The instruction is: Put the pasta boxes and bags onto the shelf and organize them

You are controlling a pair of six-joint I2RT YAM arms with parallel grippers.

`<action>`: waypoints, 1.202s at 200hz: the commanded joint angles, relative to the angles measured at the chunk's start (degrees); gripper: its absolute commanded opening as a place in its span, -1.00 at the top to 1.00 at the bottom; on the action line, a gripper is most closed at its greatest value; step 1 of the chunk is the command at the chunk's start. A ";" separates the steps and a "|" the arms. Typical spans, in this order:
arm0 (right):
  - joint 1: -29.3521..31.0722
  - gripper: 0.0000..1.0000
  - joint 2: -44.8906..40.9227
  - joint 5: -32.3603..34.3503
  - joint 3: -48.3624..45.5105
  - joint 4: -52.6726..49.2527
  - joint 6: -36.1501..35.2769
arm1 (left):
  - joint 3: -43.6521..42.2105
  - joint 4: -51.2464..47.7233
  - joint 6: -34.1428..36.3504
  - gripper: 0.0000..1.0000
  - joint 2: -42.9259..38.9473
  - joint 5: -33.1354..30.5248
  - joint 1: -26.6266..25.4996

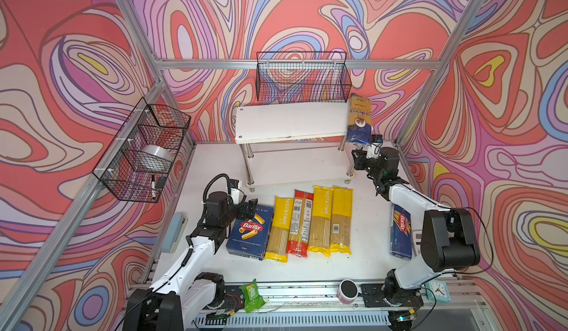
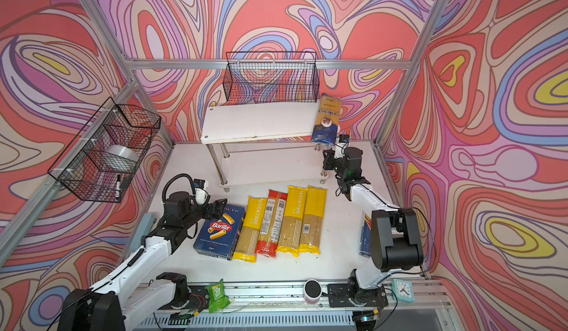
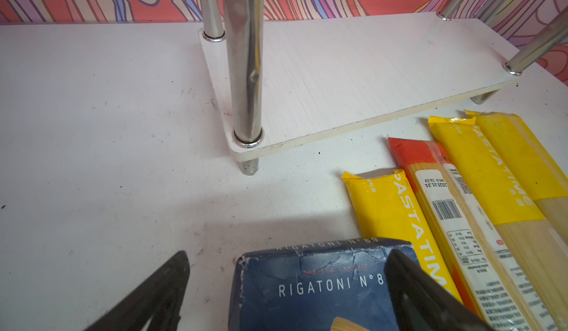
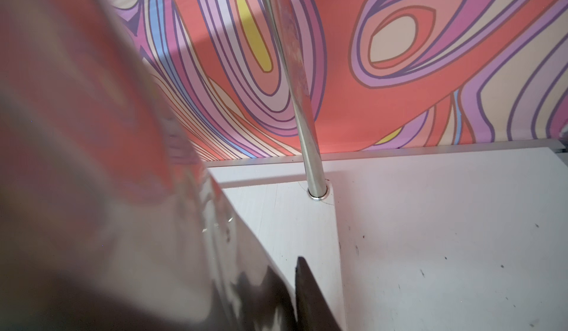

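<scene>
The shelf [image 1: 292, 120] stands at the back of the table, its lower white board bare. My right gripper [image 1: 364, 148] is shut on the lower end of the dark blue, gold-topped bag [image 1: 359, 120], which lies on the right end of the shelf's top board; in the right wrist view the blurred bag [image 4: 123, 191] presses a finger [image 4: 310, 295]. My left gripper [image 1: 249, 209] is open, straddling the far end of the rigatoni box [image 3: 313, 289] flat on the table. Beside that box lie three yellow-ended bags [image 1: 279, 228] and a red-ended one [image 1: 301, 221]. The spaghetti box [image 1: 400, 237] lies under my right arm.
One black wire basket [image 1: 302, 77] hangs on the back wall above the shelf. Another [image 1: 144, 148] on the left holds a tape roll and a marker. A green snack packet [image 1: 252, 295], a pink cup [image 1: 347, 291] and a small clock [image 1: 440, 289] sit on the front rail.
</scene>
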 commanded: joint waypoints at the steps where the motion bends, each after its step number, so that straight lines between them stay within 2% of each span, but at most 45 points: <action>1: -0.29 1.00 -3.64 1.44 -2.84 -3.69 3.38 | 0.61 -0.57 0.38 -1.00 -0.37 0.56 0.15; 39: -0.10 1.00 -6.65 3.36 -7.04 -4.65 3.68 | 0.58 -0.55 0.39 -1.00 -0.40 0.72 0.11; 51: -0.09 0.84 -7.46 4.21 -7.77 -5.52 3.38 | 0.56 -0.55 0.36 -1.00 -0.37 0.80 0.10; 81: -0.11 0.28 -10.96 7.12 -8.46 -10.06 3.07 | 0.54 -0.56 0.34 -1.00 -0.45 0.54 0.16; 114: -0.07 0.01 -16.77 9.83 -6.94 -21.22 4.06 | 0.51 -0.56 0.29 -1.00 -0.45 0.36 0.16; 147: -0.08 -0.03 -22.59 12.67 -4.30 -36.04 6.81 | 0.49 -0.54 0.24 -1.00 -0.45 0.45 0.10; 177: -0.09 -0.08 -32.51 14.73 -3.25 -45.08 8.55 | 0.47 -0.47 0.27 -1.00 -0.54 0.47 0.12; 210: -0.10 -0.09 -39.85 11.57 1.55 -50.60 10.35 | 0.47 -0.56 0.30 -1.00 -0.62 0.27 0.15; 240: -0.11 -0.12 -39.30 6.85 8.75 -52.05 12.86 | 0.35 -0.48 0.17 -1.00 -0.79 0.22 0.18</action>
